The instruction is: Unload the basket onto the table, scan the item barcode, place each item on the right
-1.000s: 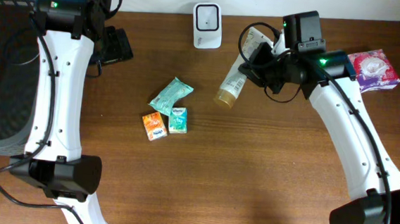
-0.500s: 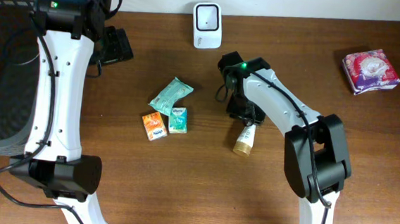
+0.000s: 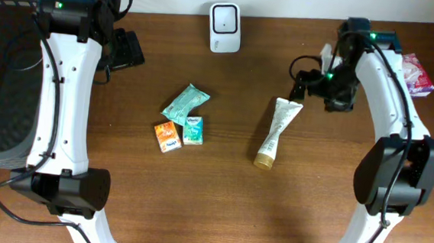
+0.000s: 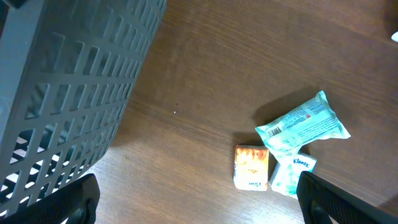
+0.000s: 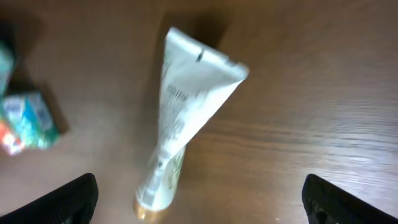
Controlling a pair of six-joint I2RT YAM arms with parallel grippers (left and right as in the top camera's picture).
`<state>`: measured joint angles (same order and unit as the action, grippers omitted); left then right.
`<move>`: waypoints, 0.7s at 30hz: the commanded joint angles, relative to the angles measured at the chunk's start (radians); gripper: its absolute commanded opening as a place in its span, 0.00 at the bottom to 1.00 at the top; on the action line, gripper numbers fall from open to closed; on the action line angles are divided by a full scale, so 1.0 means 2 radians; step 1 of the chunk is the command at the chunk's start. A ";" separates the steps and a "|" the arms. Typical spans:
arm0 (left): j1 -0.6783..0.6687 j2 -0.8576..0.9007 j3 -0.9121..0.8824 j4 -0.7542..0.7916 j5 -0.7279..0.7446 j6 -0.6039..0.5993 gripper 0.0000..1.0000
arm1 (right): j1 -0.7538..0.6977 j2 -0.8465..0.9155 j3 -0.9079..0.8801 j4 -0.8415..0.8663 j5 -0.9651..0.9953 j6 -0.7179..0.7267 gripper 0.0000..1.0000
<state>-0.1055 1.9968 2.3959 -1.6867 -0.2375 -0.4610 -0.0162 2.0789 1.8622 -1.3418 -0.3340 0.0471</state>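
The item, a white tube with a gold cap [image 3: 274, 131], lies flat on the wooden table, cap toward the front. The right wrist view shows the tube [image 5: 180, 124] below and apart from my fingers. My right gripper [image 3: 306, 79] hovers just right of the tube's flat end, open and empty [image 5: 208, 205]. The white barcode scanner [image 3: 226, 17] stands at the back centre. My left gripper [image 3: 127, 49] is open at the back left beside the basket, holding nothing [image 4: 199, 202].
A teal pack [image 3: 185, 102], an orange box [image 3: 167, 136] and a small green tissue box [image 3: 193, 130] lie left of centre. A dark mesh basket [image 3: 7, 61] fills the far left. A pink tissue pack [image 3: 418, 74] sits at the back right.
My right gripper has opened and let go of the tube, which now lies on the table. The right arm has drawn back toward the right. The left arm has not moved.
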 commanded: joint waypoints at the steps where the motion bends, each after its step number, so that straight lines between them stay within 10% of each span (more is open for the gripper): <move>1: -0.002 -0.014 0.006 -0.001 -0.005 -0.001 0.99 | 0.009 -0.005 -0.048 0.012 -0.063 -0.035 0.98; 4: -0.002 -0.014 0.006 -0.001 -0.005 -0.001 0.99 | 0.028 -0.004 -0.125 0.072 -0.067 -0.033 0.98; 9: -0.002 -0.014 0.006 -0.001 -0.005 -0.001 0.99 | 0.028 -0.004 -0.164 0.145 -0.110 -0.015 0.49; 12: -0.002 -0.014 0.006 -0.001 -0.005 -0.001 0.99 | 0.028 -0.005 -0.159 0.150 -0.110 0.051 0.04; 19: -0.002 -0.014 0.006 -0.001 -0.005 -0.001 0.99 | 0.028 -0.005 -0.156 0.150 -0.234 0.139 0.16; 21: -0.002 -0.014 0.006 -0.001 -0.005 -0.001 0.99 | 0.028 -0.005 -0.156 0.159 -0.162 0.140 0.47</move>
<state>-0.1055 1.9968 2.3959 -1.6871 -0.2371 -0.4610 0.0391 2.0792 1.5398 -1.0393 -0.7700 0.3229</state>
